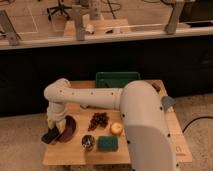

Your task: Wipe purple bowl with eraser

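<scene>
Pale wood forms the desk, which stands in the lower middle of the frame on a light, speckled floor. Behind it a dark wall panel runs across the frame under a long pale ledge. Above that lies a brighter floor with upright posts and the base of a wheeled chair at the upper left.

The white arm reaches from the large body at lower right across the desk and bends down at the left. The claw hangs over the desk's lower left corner, at the left edge of the purple bowl. The eraser is held in the claw, in the air by the bowl's left rim. The claw is clamped on the eraser.

To the right of the bowl lie a dark cluster of grapes, a small orange fruit, a metal cup and a green sponge. A green tray occupies the desk's far edge.
</scene>
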Controlling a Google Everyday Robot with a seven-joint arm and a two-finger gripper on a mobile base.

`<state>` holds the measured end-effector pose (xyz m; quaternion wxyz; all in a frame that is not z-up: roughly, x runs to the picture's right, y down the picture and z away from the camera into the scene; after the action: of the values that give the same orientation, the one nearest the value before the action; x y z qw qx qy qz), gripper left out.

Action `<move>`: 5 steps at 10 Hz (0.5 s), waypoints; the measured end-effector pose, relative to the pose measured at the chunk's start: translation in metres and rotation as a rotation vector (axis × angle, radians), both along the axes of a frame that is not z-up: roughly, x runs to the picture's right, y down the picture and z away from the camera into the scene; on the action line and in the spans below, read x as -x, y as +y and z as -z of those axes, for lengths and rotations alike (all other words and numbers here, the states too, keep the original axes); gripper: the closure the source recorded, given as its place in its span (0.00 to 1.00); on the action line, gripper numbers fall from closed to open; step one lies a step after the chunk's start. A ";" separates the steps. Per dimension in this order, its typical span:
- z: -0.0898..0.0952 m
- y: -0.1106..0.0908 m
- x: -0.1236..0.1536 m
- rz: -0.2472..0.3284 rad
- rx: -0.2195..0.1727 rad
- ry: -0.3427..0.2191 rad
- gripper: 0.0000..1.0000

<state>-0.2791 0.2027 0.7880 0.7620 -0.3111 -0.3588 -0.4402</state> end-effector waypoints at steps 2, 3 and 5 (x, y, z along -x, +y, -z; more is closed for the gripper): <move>-0.014 -0.013 -0.002 -0.013 -0.021 0.019 0.85; -0.020 -0.017 -0.006 -0.022 -0.028 0.031 0.85; -0.027 -0.021 -0.012 -0.042 -0.034 0.060 0.85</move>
<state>-0.2666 0.1812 0.8148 0.7868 -0.3035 -0.3345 -0.4207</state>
